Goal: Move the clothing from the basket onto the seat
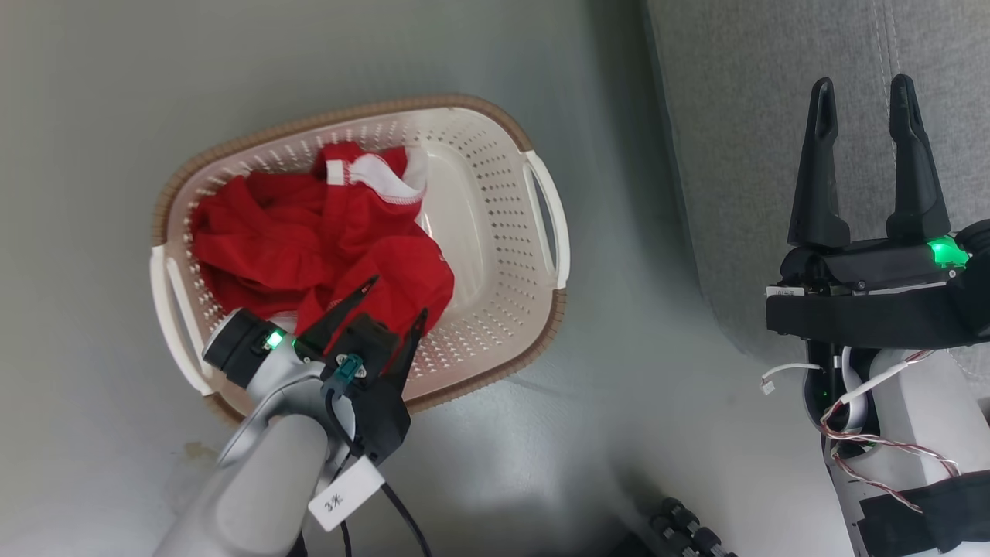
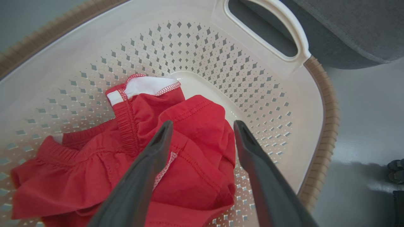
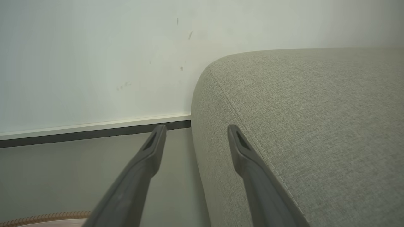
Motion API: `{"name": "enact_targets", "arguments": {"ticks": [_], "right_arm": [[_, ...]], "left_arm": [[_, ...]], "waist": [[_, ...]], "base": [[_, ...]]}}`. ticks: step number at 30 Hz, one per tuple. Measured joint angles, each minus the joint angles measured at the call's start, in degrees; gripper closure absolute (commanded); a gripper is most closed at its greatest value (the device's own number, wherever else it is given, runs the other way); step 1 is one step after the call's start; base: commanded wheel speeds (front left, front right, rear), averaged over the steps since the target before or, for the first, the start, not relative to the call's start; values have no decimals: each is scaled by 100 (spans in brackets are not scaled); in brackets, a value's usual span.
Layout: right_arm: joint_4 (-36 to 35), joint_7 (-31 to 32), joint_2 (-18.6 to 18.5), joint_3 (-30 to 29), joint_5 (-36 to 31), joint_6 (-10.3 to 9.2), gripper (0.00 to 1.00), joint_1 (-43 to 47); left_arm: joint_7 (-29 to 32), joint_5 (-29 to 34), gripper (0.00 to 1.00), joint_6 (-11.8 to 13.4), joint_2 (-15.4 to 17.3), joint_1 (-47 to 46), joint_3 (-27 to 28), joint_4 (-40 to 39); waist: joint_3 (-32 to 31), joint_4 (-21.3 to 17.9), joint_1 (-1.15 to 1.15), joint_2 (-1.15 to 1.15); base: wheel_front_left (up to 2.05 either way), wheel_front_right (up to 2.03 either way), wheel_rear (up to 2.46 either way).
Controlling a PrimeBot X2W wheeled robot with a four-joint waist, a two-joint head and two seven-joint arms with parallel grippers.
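The left gripper (image 1: 401, 295) hangs over the near side of the basket (image 1: 495, 155), its two dark fingers spread wide with nothing clasped between them. Their tips sit low over the clothing (image 1: 309, 240), and whether they touch the cloth cannot be told. In the left wrist view the fingers point across a folded red hem towards the bare part of the basket floor. The red garments lie crumpled in the basket's left half, with a white-trimmed band turned up near the far wall. The right half is bare up to the white handle (image 1: 545, 224) that faces the seat (image 1: 758, 116). The right gripper (image 1: 861, 80) is also spread and empty, held above the seat's left edge with its fingers pointing away from the robot. A strip of bare floor (image 1: 619, 325) separates the basket's brown rim from the grey cushion's side. The floor is pale grey-green and smooth. In the right wrist view the seat's rounded, stitched corner stands close to a pale wall (image 3: 94, 63) with a white skirting board (image 3: 94, 126).
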Motion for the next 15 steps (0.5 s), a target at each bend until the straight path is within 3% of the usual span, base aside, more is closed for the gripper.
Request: {"name": "enact_targets", "arguments": {"ticks": [15], "right_arm": [[-7, 0, 100, 3, -54, 59, 0, -2]], "left_arm": [[176, 54, 0, 243, 57, -616, 182, 706]], "waist": [[530, -217, 0, 0]], "base": [[0, 0, 0]]}}
